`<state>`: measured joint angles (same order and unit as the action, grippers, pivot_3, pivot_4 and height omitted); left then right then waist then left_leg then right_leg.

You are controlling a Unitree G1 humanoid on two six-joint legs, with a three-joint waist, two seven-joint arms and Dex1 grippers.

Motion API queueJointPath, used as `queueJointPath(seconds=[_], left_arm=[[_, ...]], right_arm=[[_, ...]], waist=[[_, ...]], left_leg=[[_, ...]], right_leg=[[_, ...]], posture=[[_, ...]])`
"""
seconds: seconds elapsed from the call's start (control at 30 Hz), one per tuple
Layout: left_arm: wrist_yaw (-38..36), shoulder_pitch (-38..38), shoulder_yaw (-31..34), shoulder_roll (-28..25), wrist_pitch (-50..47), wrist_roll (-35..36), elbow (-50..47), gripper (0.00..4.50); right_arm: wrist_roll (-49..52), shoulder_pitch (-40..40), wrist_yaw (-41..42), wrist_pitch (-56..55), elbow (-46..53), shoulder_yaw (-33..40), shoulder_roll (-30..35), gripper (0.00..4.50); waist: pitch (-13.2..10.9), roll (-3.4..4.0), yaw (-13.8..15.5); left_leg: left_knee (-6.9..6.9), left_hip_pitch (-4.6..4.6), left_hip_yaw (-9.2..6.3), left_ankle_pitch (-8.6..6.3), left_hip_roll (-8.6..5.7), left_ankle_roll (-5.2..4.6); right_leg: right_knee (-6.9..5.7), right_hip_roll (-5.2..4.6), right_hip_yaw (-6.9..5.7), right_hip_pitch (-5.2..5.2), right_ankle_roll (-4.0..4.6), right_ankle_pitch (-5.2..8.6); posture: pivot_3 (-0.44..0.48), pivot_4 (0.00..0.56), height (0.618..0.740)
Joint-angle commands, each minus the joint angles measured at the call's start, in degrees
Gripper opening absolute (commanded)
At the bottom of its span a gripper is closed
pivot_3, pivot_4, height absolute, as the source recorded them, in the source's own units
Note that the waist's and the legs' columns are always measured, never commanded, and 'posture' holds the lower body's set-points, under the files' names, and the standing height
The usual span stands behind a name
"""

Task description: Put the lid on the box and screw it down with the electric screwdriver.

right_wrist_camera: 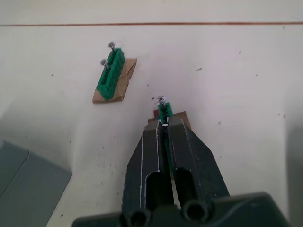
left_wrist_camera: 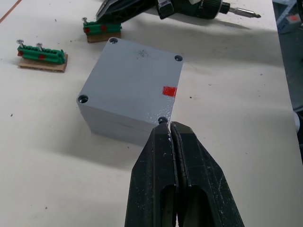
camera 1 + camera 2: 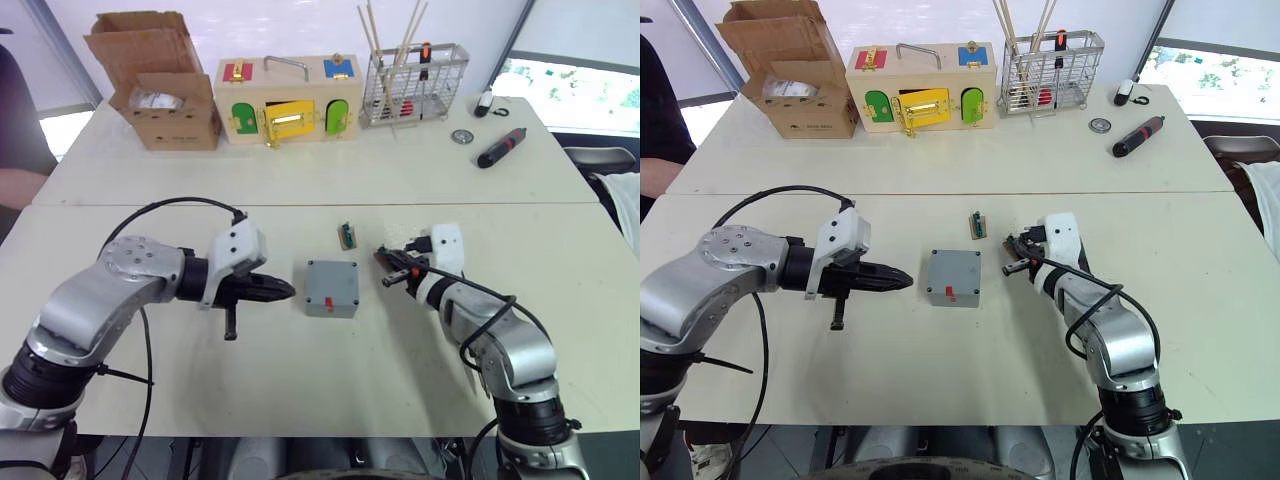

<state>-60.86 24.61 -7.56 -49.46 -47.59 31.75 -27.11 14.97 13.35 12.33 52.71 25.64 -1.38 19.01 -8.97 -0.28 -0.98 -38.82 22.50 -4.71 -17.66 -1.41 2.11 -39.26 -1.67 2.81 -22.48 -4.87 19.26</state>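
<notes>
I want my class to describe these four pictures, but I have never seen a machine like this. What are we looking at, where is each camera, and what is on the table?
This is a humanoid robot with two arms. The two wide pictures come from cameras on its head, looking down over a white table. The two close pictures come from a camera on each wrist. Between the arms sits a small grey square plastic box with its flat grey lid, which has a red mark, already on top. The left gripper is shut and empty, at a corner of the box. The right gripper is shut on a small green strip holding a screw. A second green strip lies nearby.
</notes>
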Motion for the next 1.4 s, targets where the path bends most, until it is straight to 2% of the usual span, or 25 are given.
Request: queueJointPath(seconds=[0.03,0.23,0.37,0.57,1.4], left_arm=[[-0.5,1.0,1.6,-0.4,1.6,0.2,0.9,0.0],[-0.8,2.3,1.3,-0.2,1.8,0.3,2.5,0.0],[-1.4,2.6,1.9,-0.6,1.4,1.1,3.1,0.0],[-2.2,2.2,2.2,-1.5,1.4,1.4,3.1,0.0],[-1.2,1.9,1.7,-1.6,1.8,1.2,3.0,0.0]], right_arm=[[1.2,2.0,0.1,0.7,4.8,1.7,-0.3,0.08],[3.6,3.7,-0.1,4.8,8.6,3.1,-0.7,0.08],[9.0,5.0,2.0,9.1,12.3,4.0,-2.2,0.08],[13.7,3.4,4.5,11.5,15.6,2.6,-2.2,0.08],[12.8,0.3,5.5,8.3,13.9,-2.2,1.6,0.08]], waist=[[0.0,0.01,0.0],[0.0,0.02,0.0],[0.0,0.03,-0.1],[0.0,0.03,0.0],[0.0,0.04,-0.1]], left_leg=[[0.0,0.0,0.0,0.0,0.0,0.0],[0.01,0.0,0.0,0.0,0.0,0.0],[0.04,0.0,0.0,0.0,0.01,0.0],[0.06,0.01,0.0,0.0,0.01,-0.01],[0.07,0.0,0.0,0.0,0.01,0.0]], right_leg=[[0.0,0.0,0.0,-0.01,0.0,0.0],[0.02,-0.01,0.0,0.0,0.0,0.0],[0.02,0.01,0.0,-0.02,0.0,0.0],[0.05,-0.01,0.0,-0.01,0.0,0.0],[0.06,-0.01,0.0,-0.02,0.0,0.0]], posture=[[0.0,0.15,0.74],[0.0,0.15,0.74],[0.0,0.15,0.74],[0.0,0.15,0.74],[0.0,0.15,0.74]])
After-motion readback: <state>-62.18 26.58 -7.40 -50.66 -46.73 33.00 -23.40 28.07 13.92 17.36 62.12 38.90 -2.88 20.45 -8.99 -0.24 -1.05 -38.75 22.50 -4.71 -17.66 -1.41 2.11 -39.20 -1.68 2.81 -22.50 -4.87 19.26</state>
